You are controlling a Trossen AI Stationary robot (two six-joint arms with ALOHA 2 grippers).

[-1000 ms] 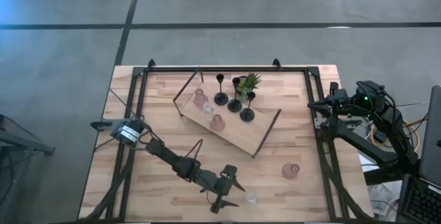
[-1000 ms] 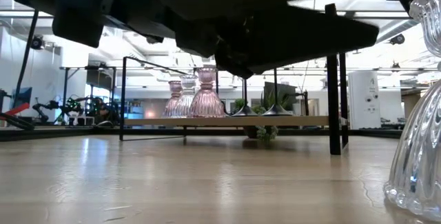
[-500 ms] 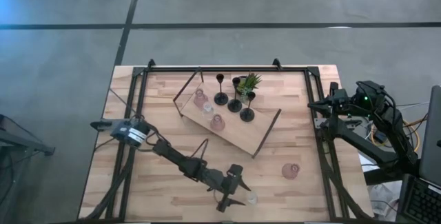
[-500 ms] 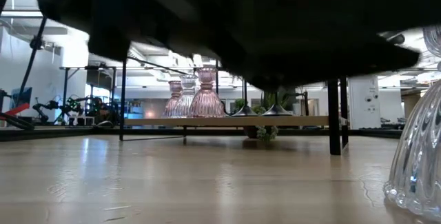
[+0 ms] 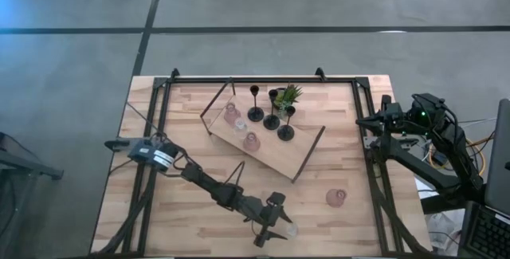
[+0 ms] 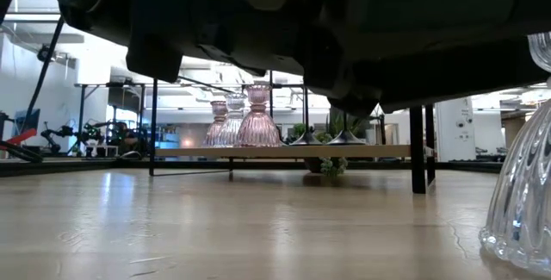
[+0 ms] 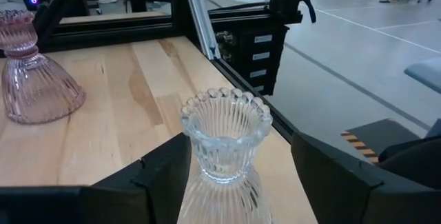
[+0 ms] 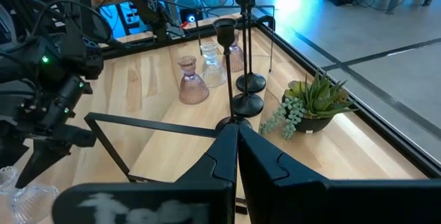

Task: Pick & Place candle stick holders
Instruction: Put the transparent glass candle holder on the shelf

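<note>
Table (image 5: 191, 123) edge; left end effector (image 7: 227, 176) straddles clear cup (image 7: 224, 138), base hidden.

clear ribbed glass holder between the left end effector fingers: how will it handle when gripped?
The clear glass holder looks rigid but probably fragile and slick, given its glossy ribs. Its narrow neck over a flared base suggests it stands stably, yet the left end effector straddles it near the table edge, so a sideways nudge seems risky.

Bright, even overhead light; low view backlit w/ dark silhouette up top; soft shadows.
</note>
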